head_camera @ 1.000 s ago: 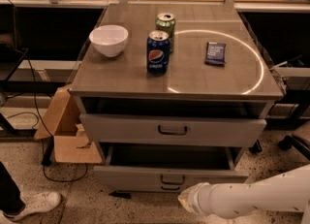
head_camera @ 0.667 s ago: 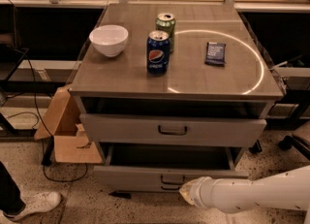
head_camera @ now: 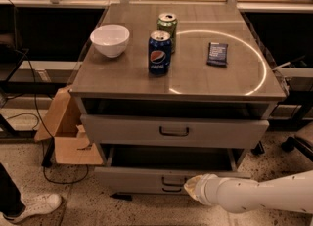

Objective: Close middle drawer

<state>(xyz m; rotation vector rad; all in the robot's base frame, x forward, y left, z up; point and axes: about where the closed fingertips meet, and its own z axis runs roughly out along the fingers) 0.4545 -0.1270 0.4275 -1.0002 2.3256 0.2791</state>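
Note:
The middle drawer (head_camera: 142, 177) is the low grey panel under the taller top drawer (head_camera: 122, 131). It stands pulled out, its dark interior (head_camera: 171, 157) showing, with a small dark loop handle (head_camera: 171, 179) at the centre. My gripper (head_camera: 191, 188) at the end of the white arm (head_camera: 259, 196) comes in from the lower right. It sits against the front panel just right of the handle, covering part of it.
On the cabinet top (head_camera: 195, 78) stand a white bowl (head_camera: 110, 39), a Pepsi can (head_camera: 159, 52), a green can (head_camera: 167, 26) and a dark packet (head_camera: 217, 54). A cardboard box (head_camera: 68, 137) is at the left, a shoe (head_camera: 29, 208) lower left, a chair base (head_camera: 298, 144) right.
My gripper has moved slightly in towards the middle drawer's front panel near its handle. The drawers and the items on top have not visibly moved.

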